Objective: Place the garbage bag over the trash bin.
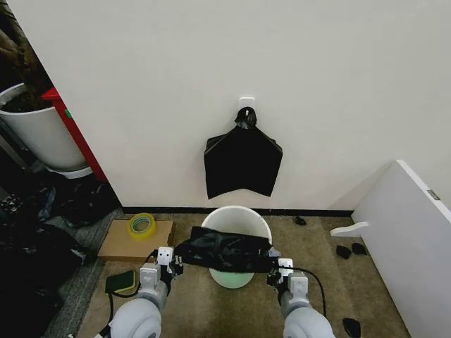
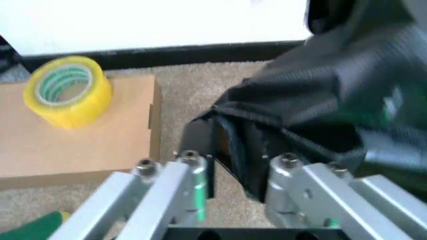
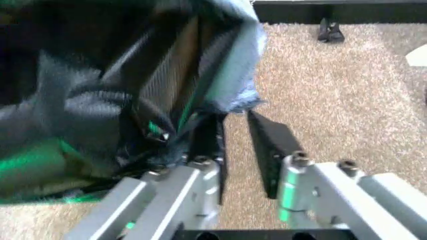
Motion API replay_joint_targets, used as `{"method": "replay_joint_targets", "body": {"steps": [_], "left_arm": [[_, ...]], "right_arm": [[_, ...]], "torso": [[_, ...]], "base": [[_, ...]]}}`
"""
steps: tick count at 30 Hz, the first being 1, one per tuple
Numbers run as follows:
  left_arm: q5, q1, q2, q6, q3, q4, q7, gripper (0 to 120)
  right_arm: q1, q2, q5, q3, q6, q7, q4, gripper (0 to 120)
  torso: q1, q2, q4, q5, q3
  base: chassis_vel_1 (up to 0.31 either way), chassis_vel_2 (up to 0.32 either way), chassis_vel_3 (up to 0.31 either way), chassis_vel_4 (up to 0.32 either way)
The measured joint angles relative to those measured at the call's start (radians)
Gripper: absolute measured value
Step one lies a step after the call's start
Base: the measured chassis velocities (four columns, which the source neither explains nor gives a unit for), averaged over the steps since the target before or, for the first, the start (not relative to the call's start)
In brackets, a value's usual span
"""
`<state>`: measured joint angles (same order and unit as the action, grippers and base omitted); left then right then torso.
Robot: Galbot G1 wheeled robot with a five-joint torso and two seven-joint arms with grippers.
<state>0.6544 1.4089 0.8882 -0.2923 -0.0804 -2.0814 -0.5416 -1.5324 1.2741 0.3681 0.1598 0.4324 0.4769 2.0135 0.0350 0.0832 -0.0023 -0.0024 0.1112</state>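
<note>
- Left gripper [image 1: 174, 263] is seen low in the head view, at the left end of the garbage bag [image 1: 225, 252]; in the left wrist view [image 2: 230, 165] its jaws are parted, with the bag's edge hung between them and around one finger.
- Right gripper [image 1: 275, 270] is seen at the bag's right end; in the right wrist view [image 3: 233, 145] its fingers stand apart with a gap of carpet between them, and the film is bunched against and around one finger. Whether the film is actually pinched cannot be told.
- The garbage bag is stretched as a crumpled black band between the two grippers, lying across the near part of the trash bin [image 1: 236, 220] at rim height; the far part of the bin's mouth is left uncovered.
- The trash bin is stood upright on the carpet [image 1: 324, 282], between the two arms, close to the wall.
- A flat cardboard box [image 1: 120, 243] is lain left of the bin, with a yellow tape roll [image 1: 141, 225] on top; a green pad [image 1: 121, 282] is placed just in front of it.
- A black bag bundle [image 1: 243, 160] is hung on the wall from a white hook [image 1: 246, 103], above the bin.
- A large white plant pot [image 1: 39, 134] is seen far left, and a white panel [image 1: 409, 239] at far right.
</note>
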Motion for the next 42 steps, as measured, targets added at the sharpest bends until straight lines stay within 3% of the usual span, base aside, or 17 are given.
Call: {"method": "replay_joint_targets", "body": {"steps": [3,6,12,15,21,23,25,28,30,32,34,36,38,40,42], "left_arm": [[-0.014,0.020,-0.006,-0.004,-0.006,-0.027,-0.001,30],[-0.042,0.085,-0.014,-0.011,-0.015,-0.081,-0.007,46],[-0.078,0.171,-0.017,-0.002,-0.024,-0.126,-0.009,66],[-0.119,0.235,-0.017,0.037,-0.029,-0.148,-0.013,81],[-0.145,0.290,-0.012,0.102,-0.038,-0.170,-0.015,98],[-0.146,0.300,-0.007,0.125,-0.042,-0.179,-0.011,100],[-0.146,0.301,-0.005,0.132,-0.043,-0.181,-0.010,100],[-0.145,0.291,-0.003,0.144,-0.042,-0.195,-0.004,100],[-0.145,0.289,-0.003,0.144,-0.042,-0.196,-0.003,100],[-0.145,0.284,-0.006,0.144,-0.041,-0.199,0.000,100],[-0.145,0.284,-0.007,0.144,-0.041,-0.199,0.000,100],[-0.145,0.274,-0.009,0.144,-0.035,-0.188,0.004,100],[-0.145,0.271,-0.009,0.144,-0.033,-0.185,0.004,100],[-0.145,0.256,-0.004,0.140,-0.022,-0.177,0.008,100],[-0.145,0.251,-0.007,0.134,-0.019,-0.178,0.012,100]], "right_arm": [[-0.038,-0.003,-0.020,0.002,-0.015,-0.004,0.024,25],[-0.109,-0.008,-0.070,-0.001,-0.044,-0.019,0.062,41],[-0.180,-0.014,-0.134,-0.010,-0.088,-0.037,0.101,59],[-0.222,-0.021,-0.213,-0.012,-0.160,-0.053,0.115,74],[-0.256,-0.019,-0.286,0.003,-0.289,-0.083,0.115,93],[-0.274,-0.021,-0.309,0.018,-0.379,-0.119,0.109,99],[-0.279,-0.022,-0.315,0.025,-0.413,-0.133,0.105,100],[-0.300,-0.032,-0.303,0.073,-0.569,-0.224,0.078,100],[-0.303,-0.036,-0.285,0.082,-0.581,-0.239,0.076,100],[-0.312,-0.053,-0.137,0.113,-0.594,-0.297,0.072,100],[-0.314,-0.060,-0.078,0.121,-0.594,-0.315,0.072,100],[-0.317,-0.089,0.242,0.166,-0.613,-0.458,0.064,100],[-0.317,-0.091,0.280,0.173,-0.624,-0.496,0.059,100],[-0.311,-0.092,0.323,0.192,-0.728,-0.768,0.011,100],[-0.293,-0.080,0.250,0.237,-0.817,-1.006,-0.044,100]], "torso": [[0.000,0.000,0.0000,-0.0002,0.000],[0.000,0.000,-0.0001,-0.0002,0.000],[0.000,0.000,0.0000,-0.0001,0.000],[0.000,0.000,0.0000,-0.0001,0.000],[0.000,0.000,0.0001,0.0000,0.000],[0.000,0.000,0.0000,-0.0001,0.000],[0.000,0.000,0.0000,-0.0001,0.000],[0.000,0.000,-0.0001,0.0000,0.000],[0.000,0.000,0.0000,0.0000,0.000],[0.000,0.000,-0.0001,0.0001,0.000],[0.000,0.000,-0.0001,0.0001,0.000],[0.000,0.000,0.0001,0.0000,0.000],[0.000,0.000,0.0000,0.0000,0.000],[0.000,0.000,0.0001,0.0001,0.000],[0.000,0.000,0.0000,0.0001,0.000]], "base": [[0.000,0.000,0.000,0.000],[0.000,0.000,0.000,0.000],[0.000,0.000,0.000,0.000],[0.000,0.000,0.000,0.000],[0.000,0.000,0.000,0.000],[0.000,0.000,0.000,0.000],[0.000,0.000,0.000,0.000],[0.000,0.000,0.000,0.000],[0.000,0.000,0.000,0.000],[0.000,0.000,0.000,0.000],[0.000,0.000,0.000,0.000],[0.000,0.000,0.000,0.000],[0.000,0.000,0.000,0.000],[0.000,0.000,0.000,0.000],[0.000,0.000,0.000,0.000]]}}
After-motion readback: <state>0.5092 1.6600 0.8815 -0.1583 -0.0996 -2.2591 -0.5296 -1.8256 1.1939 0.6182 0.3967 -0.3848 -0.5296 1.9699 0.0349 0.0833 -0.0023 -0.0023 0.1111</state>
